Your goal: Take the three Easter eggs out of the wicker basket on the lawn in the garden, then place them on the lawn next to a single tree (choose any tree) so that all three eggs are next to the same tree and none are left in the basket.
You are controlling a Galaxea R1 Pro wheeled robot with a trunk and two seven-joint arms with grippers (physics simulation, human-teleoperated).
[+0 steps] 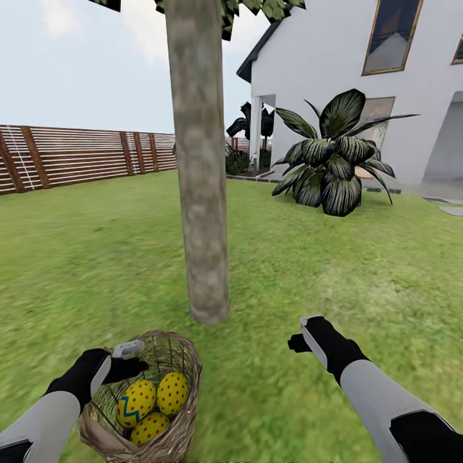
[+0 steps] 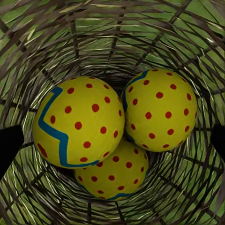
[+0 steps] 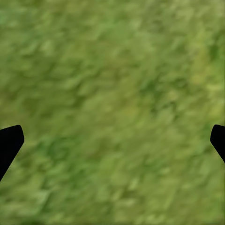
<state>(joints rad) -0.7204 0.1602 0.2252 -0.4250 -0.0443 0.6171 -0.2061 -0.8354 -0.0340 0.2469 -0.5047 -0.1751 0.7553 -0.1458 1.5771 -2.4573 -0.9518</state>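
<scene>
Head view: the wicker basket stands upright at lower left, mouth up, just before the tree, which rises vertically at centre. Three Easter eggs lie inside. The left gripper hangs over its rim; the right gripper hovers over the lawn.

Left wrist view: eggs clustered, the zigzag egg long axis tilted; fingers spread wide.

Right wrist view: fingers wide, nothing held.

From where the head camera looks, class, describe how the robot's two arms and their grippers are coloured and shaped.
Both arms have smooth light-grey cylindrical forearms ending in black wrist sections. The left gripper is black with a pale grey-white piece at its tip; the right gripper is black with a pale grey strip along one finger. In both wrist views the jaws' tips are plain black. No cables or markings are visible.
</scene>
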